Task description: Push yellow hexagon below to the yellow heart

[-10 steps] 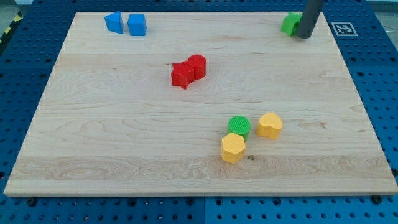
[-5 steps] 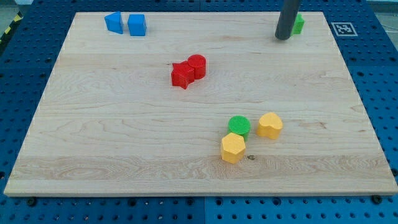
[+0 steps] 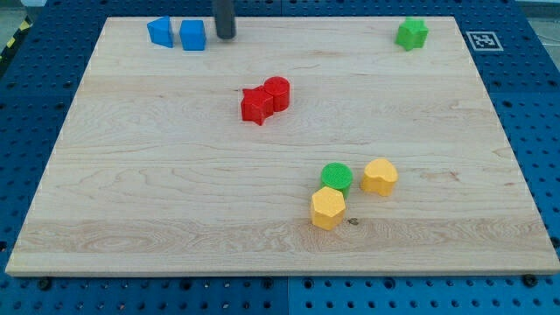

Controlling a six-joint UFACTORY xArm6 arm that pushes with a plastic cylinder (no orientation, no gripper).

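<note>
The yellow hexagon (image 3: 328, 208) lies low on the wooden board (image 3: 175, 201), right of its middle. The yellow heart (image 3: 380, 177) lies just up and to the right of it, a small gap apart. A green cylinder (image 3: 336, 178) sits between them, touching the hexagon's top edge. My tip (image 3: 226, 37) is at the view's top, just right of the blue blocks and far up and to the left of both yellow blocks.
Two blue blocks, one angular (image 3: 159, 31) and one cube (image 3: 192, 35), stand side by side at the top left. A red star-like block (image 3: 256, 106) touches a red cylinder (image 3: 276, 92) near the middle. A green block (image 3: 411, 33) sits at the top right corner.
My tip has swept left along the top edge, from beside the green block at the top right to beside the blue cube. No block has moved.
</note>
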